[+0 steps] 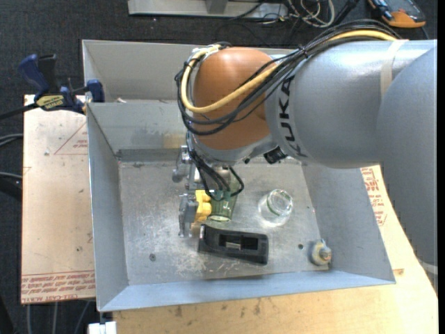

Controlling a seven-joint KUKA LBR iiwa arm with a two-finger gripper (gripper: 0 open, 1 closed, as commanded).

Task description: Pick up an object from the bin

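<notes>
Grey metal bin [104,186] with the gripper [186,218] lowered close to its floor, left of the middle; how far open it is, or whether it grips anything, cannot be told. Just near-right of it a black rectangular block [233,244] lies flat, its long axis running left to right. A clear round cup [276,206] sits further right.

The bin [142,207] is matt, scuffed grey metal; the black block [233,246] matt plastic; the small cup [276,207] clear and glossy; my orange cover [229,96] smooth, shiny.
</notes>
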